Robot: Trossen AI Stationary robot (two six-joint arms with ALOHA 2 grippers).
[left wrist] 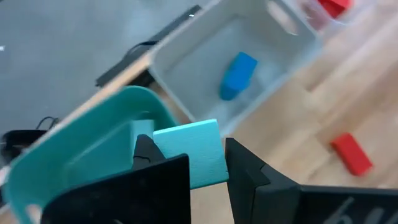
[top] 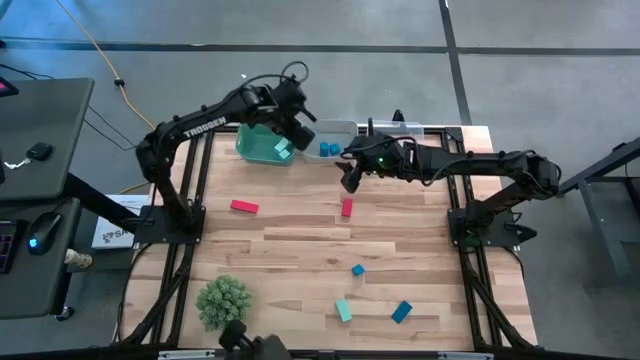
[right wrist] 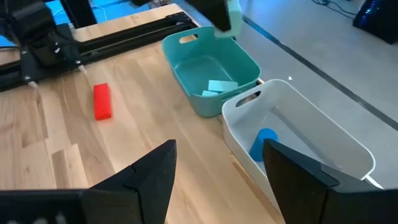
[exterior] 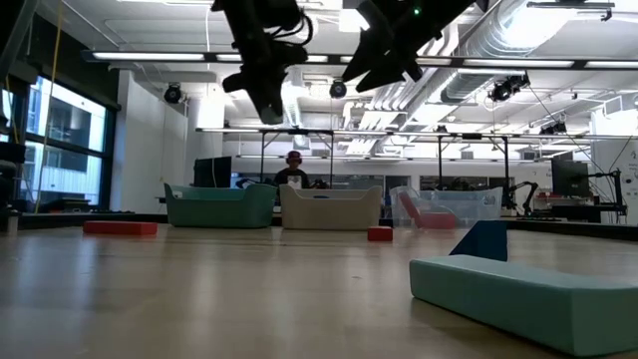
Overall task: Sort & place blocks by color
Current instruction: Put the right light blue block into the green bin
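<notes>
My left gripper (top: 287,140) hangs over the teal bin (top: 262,146), shut on a light teal block (left wrist: 189,155); in the right wrist view this block (right wrist: 232,15) shows above the bin. More teal blocks (right wrist: 217,88) lie inside the bin. The white bin (right wrist: 323,134) beside it holds blue blocks (top: 327,150). My right gripper (right wrist: 217,168) is open and hovers above the table near the white bin, holding nothing. On the table lie two red blocks (top: 244,207) (top: 347,207), two blue blocks (top: 358,270) (top: 401,312) and a teal one (top: 343,310). My left gripper pinches the light teal block (left wrist: 199,140) between its two fingers, one on each opposite face. The fingers (left wrist: 245,168) come from above, pointing down over the teal bin. The block is lifted clear of the bin and juts out past the fingertips.
A clear bin (exterior: 449,204) with something red in it stands at the far edge, right of the white bin. A green spiky plant ball (top: 224,300) sits near the table's near left corner. Bare wood lies across the table's middle. A person (exterior: 292,172) sits far behind the table.
</notes>
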